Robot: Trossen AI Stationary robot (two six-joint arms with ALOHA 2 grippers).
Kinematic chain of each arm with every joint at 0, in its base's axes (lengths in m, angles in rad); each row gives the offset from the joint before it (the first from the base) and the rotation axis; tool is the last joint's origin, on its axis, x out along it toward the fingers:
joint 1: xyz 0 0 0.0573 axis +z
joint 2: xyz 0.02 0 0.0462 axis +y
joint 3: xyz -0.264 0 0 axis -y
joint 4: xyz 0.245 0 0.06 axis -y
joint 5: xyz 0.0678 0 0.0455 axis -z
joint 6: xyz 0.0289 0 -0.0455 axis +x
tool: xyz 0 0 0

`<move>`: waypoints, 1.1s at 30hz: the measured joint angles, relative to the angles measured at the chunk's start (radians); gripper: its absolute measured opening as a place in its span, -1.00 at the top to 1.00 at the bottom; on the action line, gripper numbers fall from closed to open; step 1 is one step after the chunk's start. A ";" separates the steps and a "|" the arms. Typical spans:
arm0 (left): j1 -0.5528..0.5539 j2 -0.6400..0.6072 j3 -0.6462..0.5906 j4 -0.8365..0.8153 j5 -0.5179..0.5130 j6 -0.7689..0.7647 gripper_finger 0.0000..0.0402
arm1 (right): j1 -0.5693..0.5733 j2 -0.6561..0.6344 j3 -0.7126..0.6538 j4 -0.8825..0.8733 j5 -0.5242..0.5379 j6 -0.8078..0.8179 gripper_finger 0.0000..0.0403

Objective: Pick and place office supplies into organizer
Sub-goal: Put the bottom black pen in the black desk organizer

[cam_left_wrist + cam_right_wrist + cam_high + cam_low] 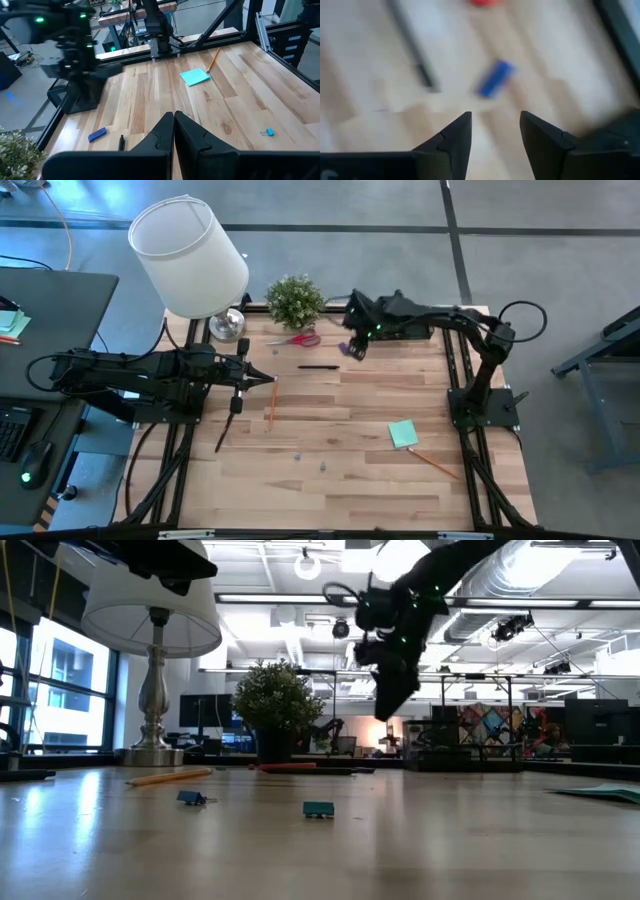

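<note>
High view puts the right hand [357, 348] over the far part of the table [340, 480], near the potted plant [295, 300], and the right wrist view shows its two dark fingers [455, 140] parted with bare wood between them and nothing held. Just past those fingers lies a small blue piece [495, 78] flat on the wood, with a dark pen [415, 55] beside it and apart from it, and a bit of red at the edge that is too blurred to name from there. From above, the pen [318, 366] lies just short of the red-handled scissors [296, 339], which rest at the foot of the plant. The organizer [415, 330] sits under the right arm at the far edge, mostly hidden. The left hand [270, 380] hangs over the table's left middle with its fingers [167, 132] pressed together and empty, an orange pencil [271, 405] on the wood below it. Farther toward the near right, the mint-green sticky-note pad [403, 433] lies flat with a second pencil [434, 462] just beside it. Two tiny clips [323, 465] lie near the middle. A lamp [192, 258] stands at the far left corner.
</note>
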 joint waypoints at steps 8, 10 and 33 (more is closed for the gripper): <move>0.000 0.000 0.000 -0.013 -0.009 -0.033 1.00 | 0.210 0.000 0.000 0.014 -0.011 0.106 0.35; 0.000 0.000 0.000 -0.026 0.000 -0.050 1.00 | 0.257 0.000 0.000 0.014 -0.036 0.135 0.36; -0.246 0.396 0.263 -0.593 -0.106 -0.579 1.00 | 0.603 0.000 0.000 -0.112 0.712 0.386 0.36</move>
